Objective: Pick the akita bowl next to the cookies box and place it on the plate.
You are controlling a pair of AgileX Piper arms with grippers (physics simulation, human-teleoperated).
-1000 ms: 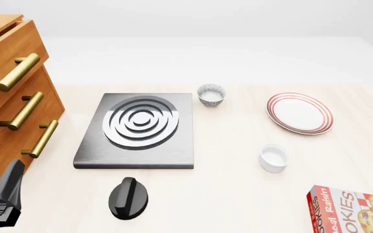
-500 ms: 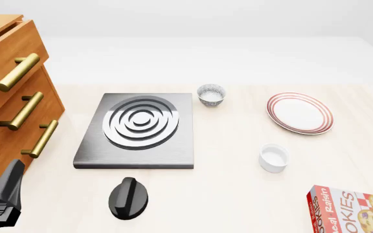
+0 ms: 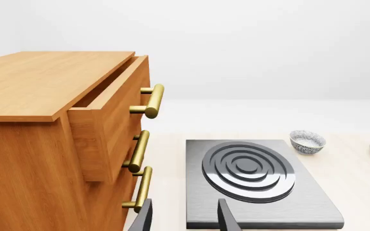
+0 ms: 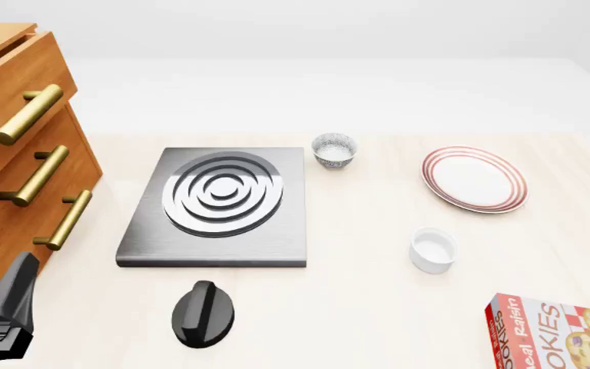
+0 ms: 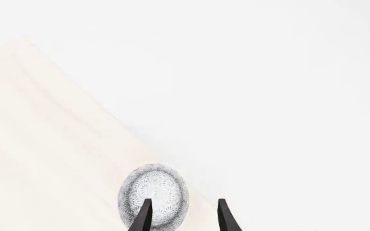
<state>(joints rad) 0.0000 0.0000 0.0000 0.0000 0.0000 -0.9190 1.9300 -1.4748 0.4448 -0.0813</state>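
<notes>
A speckled akita bowl (image 5: pixel 153 195) shows in the right wrist view near the table's edge, just beyond the tips of my right gripper (image 5: pixel 183 219). That gripper is open and empty. The view does not show the cookies box. In the front view the cookies box (image 4: pixel 556 335) lies at the near right corner and the red-ringed plate (image 4: pixel 475 179) sits at the far right. A like speckled bowl (image 4: pixel 334 150) stands beside the stove's far right corner. My left gripper (image 3: pixel 185 221) is open and empty, low by the drawers. The right gripper is outside the front view.
A grey stove plate (image 4: pixel 218 206) with concentric rings lies mid-table, with a black knob (image 4: pixel 203 313) in front of it. A plain white cup (image 4: pixel 432 250) stands between the plate and the cookies box. A wooden drawer cabinet (image 4: pixel 18 165) with brass handles fills the left, its top drawer ajar.
</notes>
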